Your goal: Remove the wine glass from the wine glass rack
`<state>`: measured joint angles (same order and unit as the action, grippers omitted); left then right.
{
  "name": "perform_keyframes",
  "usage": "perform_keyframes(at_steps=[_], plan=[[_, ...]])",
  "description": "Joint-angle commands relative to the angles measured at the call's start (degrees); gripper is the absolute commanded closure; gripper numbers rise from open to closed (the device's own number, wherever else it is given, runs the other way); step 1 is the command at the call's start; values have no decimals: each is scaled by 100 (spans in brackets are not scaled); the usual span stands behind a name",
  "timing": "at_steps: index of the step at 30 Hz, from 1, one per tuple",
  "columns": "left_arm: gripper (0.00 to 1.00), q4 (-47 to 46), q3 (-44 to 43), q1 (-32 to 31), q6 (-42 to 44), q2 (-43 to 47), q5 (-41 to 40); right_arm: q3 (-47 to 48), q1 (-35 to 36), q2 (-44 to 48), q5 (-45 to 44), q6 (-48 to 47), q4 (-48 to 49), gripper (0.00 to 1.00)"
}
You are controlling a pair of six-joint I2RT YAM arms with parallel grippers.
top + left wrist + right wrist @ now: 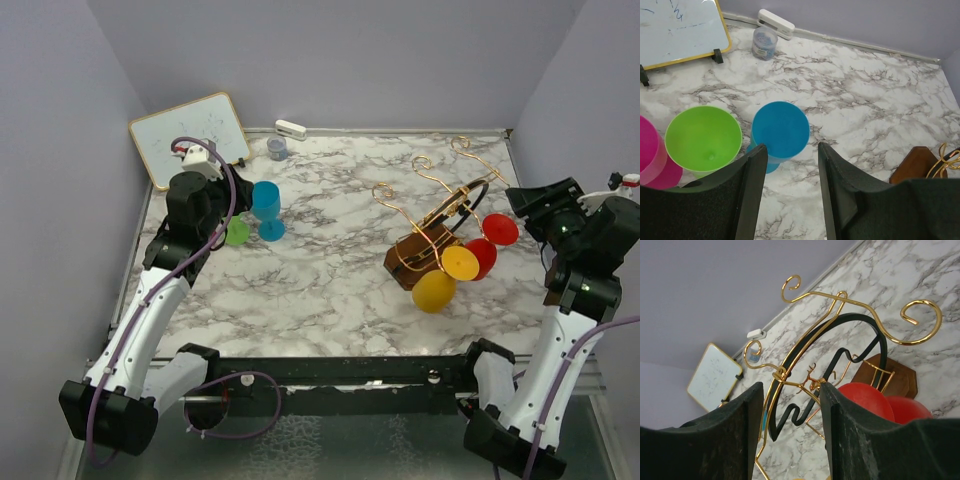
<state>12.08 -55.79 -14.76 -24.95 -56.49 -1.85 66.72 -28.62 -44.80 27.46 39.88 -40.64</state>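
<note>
The wine glass rack has a dark brown wooden base, and its curling gold wire arms reach toward the back left. One red wine glass and one yellow one hang on it. My right gripper is open just right of the red glass. In the right wrist view the right gripper frames the gold and black wires, with a red glass beside its right finger. My left gripper is open and empty, just short of a blue glass standing on the table.
A green glass and a pink glass stand left of the blue one. A whiteboard leans at the back left, with a white stapler and a small jar by the back wall. Walls close in on both sides.
</note>
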Motion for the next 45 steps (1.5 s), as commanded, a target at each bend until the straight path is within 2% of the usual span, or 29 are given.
perform_keyframes(at_steps=[1, 3, 8, 11, 14, 16, 18, 20, 23, 26, 31, 33, 37, 45], plan=[[53, -119, -84, -24, -56, -113, 233, 237, -38, -14, -114, -145, 186, 50], [53, -99, -104, -26, -83, -218, 316, 598, -38, -215, 97, -279, 429, 49], [53, -145, -103, -25, -192, -474, 653, 1633, -32, -1447, 2546, -348, 1265, 42], [53, -183, -92, -26, -233, -582, 778, 2203, -33, -2209, 3160, -249, 1306, 41], [53, -213, -68, -26, -230, -630, 794, 2647, -38, -2344, 2469, -371, 968, 41], [53, -220, -51, -22, -221, -635, 772, 2621, -38, -2185, 2062, -402, 1071, 36], [53, -219, -43, -24, -212, -619, 721, 2467, -61, -2116, 1978, -303, 1326, 31], [53, -196, -42, -23, -192, -619, 652, 2256, -394, -2174, 2214, -17, 1500, 29], [53, -182, -37, -26, -177, -618, 575, 1345, -986, -1949, 2642, 747, 2214, 30], [53, -164, -47, -26, -176, -642, 544, 518, -1294, -1429, 2417, 1051, 2453, 31], [53, -154, -54, -26, -193, -726, 591, 135, -1348, -316, 681, 568, 1156, 34], [53, -159, -69, -27, -211, -759, 632, 17, -1280, 69, 193, 517, 587, 35], [53, -176, -77, -26, -284, -905, 785, -369, -1125, 416, -542, 506, 42, 36], [54, -259, -109, -28, -448, -1321, 1120, -446, -931, 204, -518, 421, -263, 32]])
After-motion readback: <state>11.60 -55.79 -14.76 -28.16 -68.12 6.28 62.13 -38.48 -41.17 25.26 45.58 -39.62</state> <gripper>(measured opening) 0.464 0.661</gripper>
